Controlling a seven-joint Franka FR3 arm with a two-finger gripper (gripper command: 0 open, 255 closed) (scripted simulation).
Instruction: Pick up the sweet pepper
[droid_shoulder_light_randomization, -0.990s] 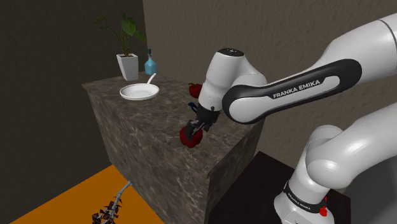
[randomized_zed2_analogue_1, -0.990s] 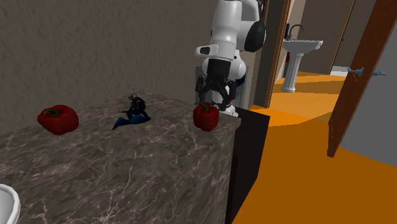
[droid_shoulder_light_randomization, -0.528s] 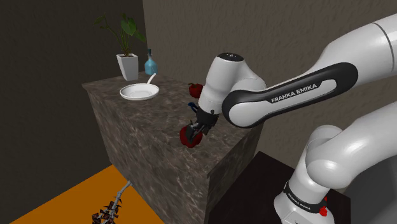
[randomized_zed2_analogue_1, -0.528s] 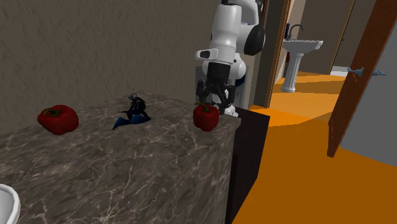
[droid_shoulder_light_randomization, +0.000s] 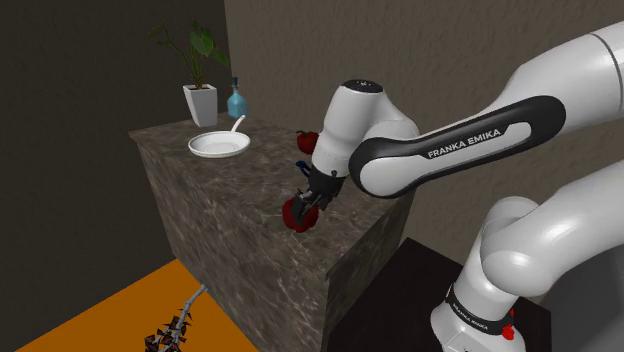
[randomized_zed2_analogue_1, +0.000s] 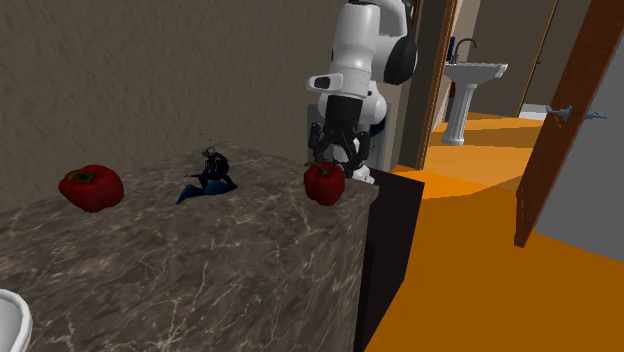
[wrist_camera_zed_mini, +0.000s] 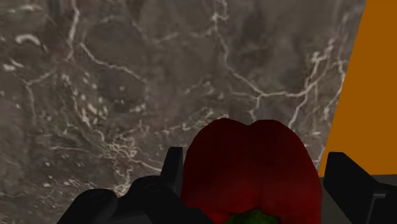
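Pincer: all-black, spread; we see its fingers astride sweet pepper, with thin gap at one finger in wrist view. Sweet pepper: glossy dark red, lobed, green stem end facing pincer. We place it on worktop, close to corner edge. Worktop: dark brown, marble-like, pale veins. Arm: smooth white, elbow bent, wrist angled steeply down.

Dark red sweet pepper, white-veined brown counter, orange floor.
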